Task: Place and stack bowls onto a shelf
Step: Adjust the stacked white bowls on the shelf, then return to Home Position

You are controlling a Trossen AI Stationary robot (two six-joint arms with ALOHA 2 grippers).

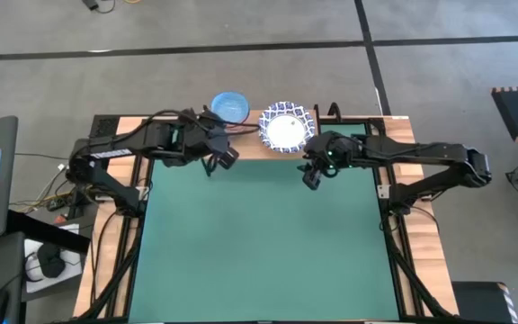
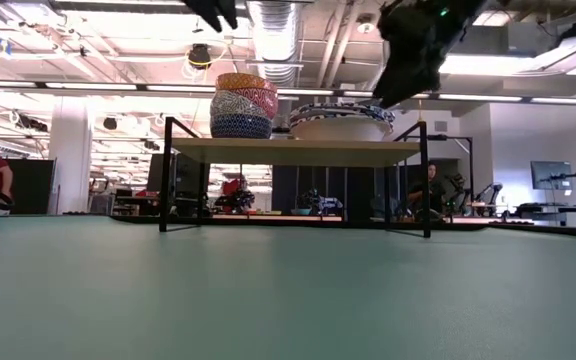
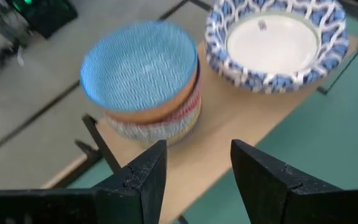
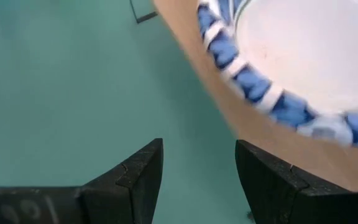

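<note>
Left gripper (image 1: pixel 224 158): sits upper centre-left of the high view, just below the small-bowl stack, over the top edge of the green mat (image 1: pixel 259 243). In the left wrist view its two dark fingers (image 3: pixel 143 180) stand apart with a clear gap, and nothing lies between them. It holds nothing.

Right gripper (image 1: pixel 313 176): sits upper centre-right of the high view, just below and right of the white bowls, also over the mat's top edge. In the right wrist view its fingers (image 4: pixel 138 177) are likewise spread, with only mat showing in the gap. It holds nothing.

Small bowls (image 1: pixel 229 105): one stack at upper centre of the high view, light blue on top. The low view shows the stack (image 2: pixel 243 104) standing on the left part of the shelf, with several patterned bowls nested beneath the top one. The left wrist view confirms the light blue bowl (image 3: pixel 138 65) uppermost, sitting slightly off-centre on those below.

White bowls (image 1: pixel 287 127): blue scalloped rim, just right of the small stack and apart from it. In the low view they (image 2: pixel 341 122) form a low nested pile on the right part of the shelf; the count cannot be told.

Shelf (image 2: pixel 298 151): a light-wood board on thin black legs, at the mat's far edge, carrying both stacks.
</note>
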